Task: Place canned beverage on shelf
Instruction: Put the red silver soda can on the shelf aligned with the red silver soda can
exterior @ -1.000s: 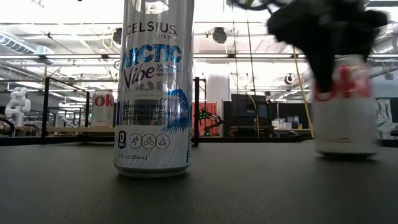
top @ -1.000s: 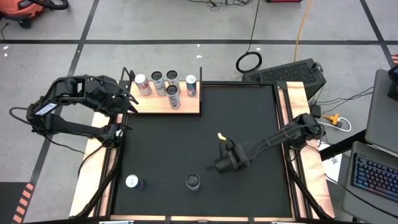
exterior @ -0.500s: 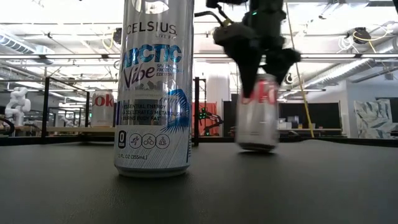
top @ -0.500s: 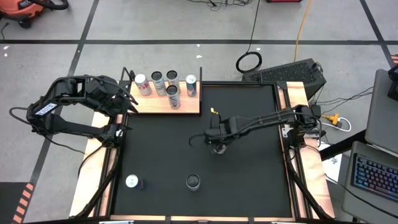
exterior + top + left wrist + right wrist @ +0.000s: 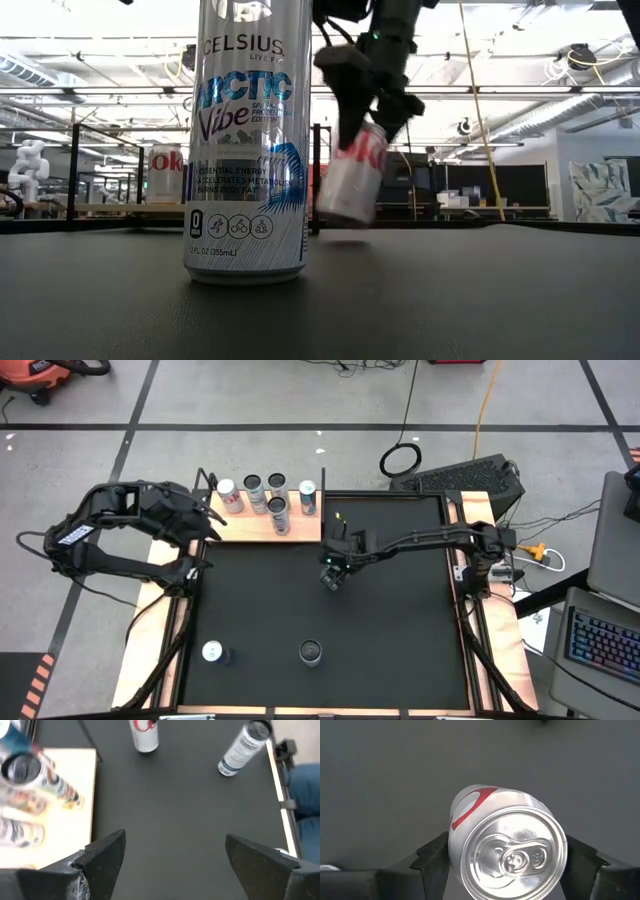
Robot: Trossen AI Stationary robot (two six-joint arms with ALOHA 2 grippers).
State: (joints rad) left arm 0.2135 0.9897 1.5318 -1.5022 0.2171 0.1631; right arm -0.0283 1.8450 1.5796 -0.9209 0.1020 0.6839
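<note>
A silver-and-red can [image 5: 352, 185] hangs tilted above the black mat [image 5: 400, 640] with my right gripper [image 5: 331, 568] shut on it, a little right of the shelf [image 5: 300, 532]. In the right wrist view the can's top [image 5: 512, 852] fills the space between my right gripper's [image 5: 507, 856] fingers. The light-wood shelf carries several upright cans [image 5: 278, 513] on their bases. My left gripper [image 5: 208, 520] hovers open by the shelf's left end, with nothing inside my left gripper [image 5: 170, 855]. My right gripper pinches the can's side wall just below its top rim [image 5: 454, 845], one finger on each side. The fingers [image 5: 350, 95] come from above, slanting down. The can hangs below them, tilted, its base [image 5: 340, 212] lifted clear of the mat.
A tall Celsius can [image 5: 247, 140] stands on the mat near the front edge [image 5: 311, 651], and another can [image 5: 212, 652] stands to its left. Thin black rods [image 5: 323, 480] rise at the shelf's corners. A person's leg [image 5: 305, 785] shows beyond the table edge.
My right gripper has carried the silver-and-red can from the mat's near right part toward the far left, up to the shelf's right side, rolling its wrist. The can, which stood upright on the mat, is now lifted clear and tilted.
</note>
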